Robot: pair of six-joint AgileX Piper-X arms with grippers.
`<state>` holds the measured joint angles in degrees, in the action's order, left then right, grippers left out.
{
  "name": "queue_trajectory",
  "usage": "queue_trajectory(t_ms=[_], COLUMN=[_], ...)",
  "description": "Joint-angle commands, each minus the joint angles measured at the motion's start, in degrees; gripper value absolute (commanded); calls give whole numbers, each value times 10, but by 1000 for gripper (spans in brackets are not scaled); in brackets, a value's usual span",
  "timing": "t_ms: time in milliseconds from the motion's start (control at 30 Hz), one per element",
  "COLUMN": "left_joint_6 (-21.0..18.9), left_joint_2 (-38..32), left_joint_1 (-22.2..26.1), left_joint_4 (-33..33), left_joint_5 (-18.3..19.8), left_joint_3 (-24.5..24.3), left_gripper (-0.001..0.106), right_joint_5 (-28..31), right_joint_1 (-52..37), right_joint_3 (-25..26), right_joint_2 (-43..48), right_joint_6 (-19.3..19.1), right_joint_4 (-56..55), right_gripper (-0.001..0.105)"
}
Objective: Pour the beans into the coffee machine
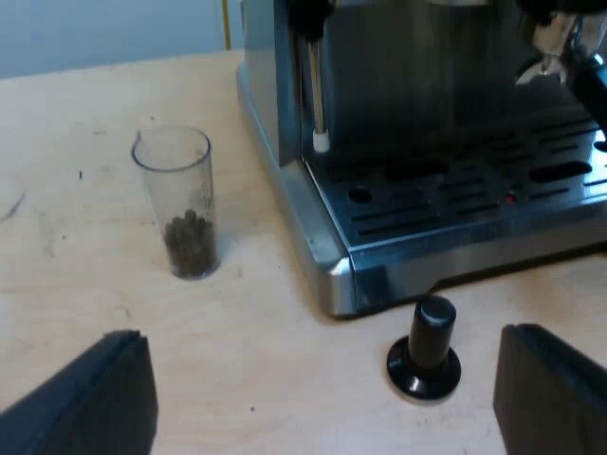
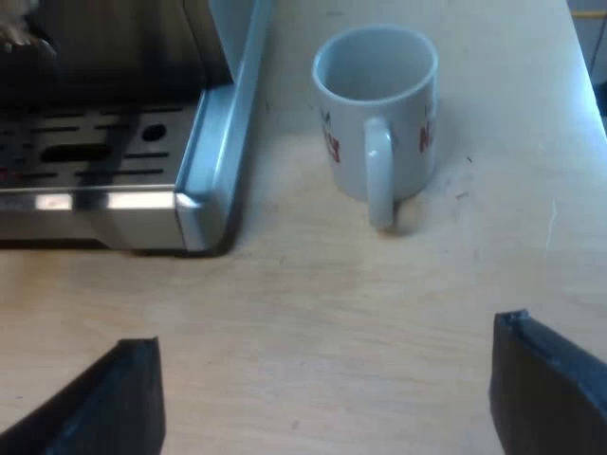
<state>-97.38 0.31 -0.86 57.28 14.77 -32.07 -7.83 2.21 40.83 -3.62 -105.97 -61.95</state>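
Observation:
A clear measuring glass stands upright on the wooden table beside the espresso machine, with dark beans in its bottom part. My left gripper hovers open above the table short of the glass, its black fingers wide apart with nothing between them. A tamper with a black knob stands at the machine's drip-tray corner, beyond those fingers. My right gripper is open too, over bare table, with the white mug beyond it.
The machine's steam wand hangs over the drip tray. In the right wrist view the tray's metal corner sits close to the mug, whose handle faces my gripper. Bare wood lies between the glass and the machine.

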Motion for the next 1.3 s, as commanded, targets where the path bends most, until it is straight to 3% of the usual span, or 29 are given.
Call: queue_trajectory(t_ms=[33,200,467,867,1300], left_joint_6=[-7,-7,-7,-7,-7], left_joint_2=[14,55,128,161,163], left_joint_1=[-3,-3,-3,-3,-3], left_joint_4=[-17,-41,-113,-122,-122], left_joint_5=[0,-10,-13,-13,-13], left_joint_3=[-11,-18,-18,-18,-16], left_gripper=[74,74,74,74,74], right_joint_5=[-25,-81,-169,-162,-62], right_joint_1=[-3,-2,15,151,324], right_joint_3=[25,67,75,75,75], right_joint_2=[-17,-78,-151,-246,-342], right_joint_6=[-23,-39,-39,-39,-34], right_joint_4=[0,18,93,193,297], right_gripper=[72,72,72,72,72])
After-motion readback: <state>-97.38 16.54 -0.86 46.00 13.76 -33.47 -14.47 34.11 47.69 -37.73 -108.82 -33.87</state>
